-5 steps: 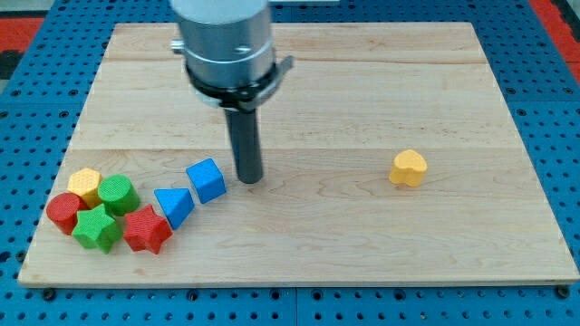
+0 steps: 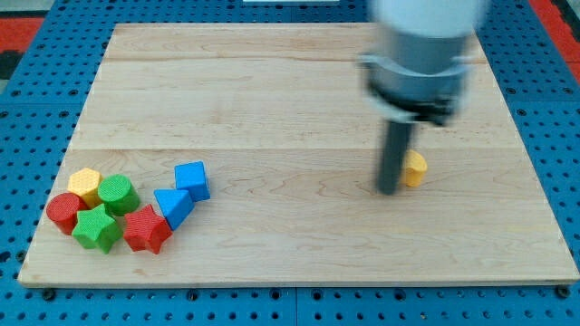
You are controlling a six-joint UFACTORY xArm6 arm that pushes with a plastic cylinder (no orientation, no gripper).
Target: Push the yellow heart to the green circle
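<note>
A wooden board (image 2: 272,81) lies on a blue pegboard (image 2: 36,91), with a red patch of pegboard (image 2: 27,27) at the view's top left; the blocks sit at the board's eight o'clock corner; a blue cube (image 2: 192,179) has a blue triangle (image 2: 172,205) touching it at seven o'clock; a red star (image 2: 146,229) lies at the triangle's seven o'clock; a green star (image 2: 96,228) sits at the red star's nine o'clock; a red cylinder (image 2: 64,211) and a yellow hexagon (image 2: 85,185) lie at the green star's ten and eleven o'clock.
</note>
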